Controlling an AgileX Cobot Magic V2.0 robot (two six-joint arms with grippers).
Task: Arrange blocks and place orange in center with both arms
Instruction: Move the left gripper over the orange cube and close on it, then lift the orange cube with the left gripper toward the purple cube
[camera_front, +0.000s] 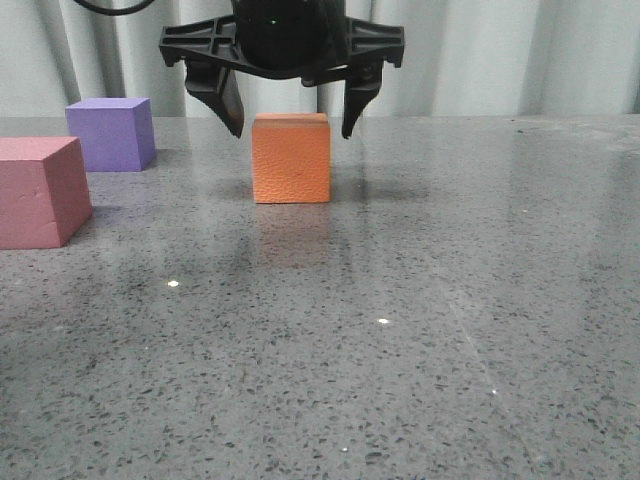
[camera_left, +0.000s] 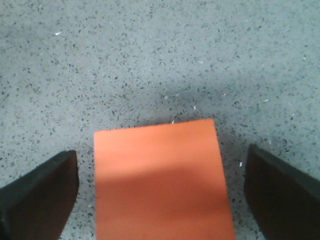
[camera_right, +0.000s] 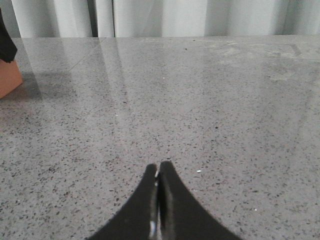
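Left end effector (camera_front: 290, 125) poised over the orange block (camera_front: 291, 158), its fingers spread wide and straddling the block's top edge without contact; the left wrist view shows grey surface (camera_front: 420, 330) visible between each finger and the block's sides. The orange block rests on the surface near the middle of the front view, with the purple block (camera_front: 111, 133) behind and to the left and the pink-red block (camera_front: 40, 191) nearer the camera at the left edge, both well apart from it. Right end effector (camera_right: 159, 200) clenched, fingertips pressed together, holding nothing, low over bare surface. Probable hazard: the block appears slightly off-centre between the left fingers, so an uneven closure could push or twist it before the grip forms. Open surface lies to the right and front; the far edge meets a curtain (camera_front: 480, 50).
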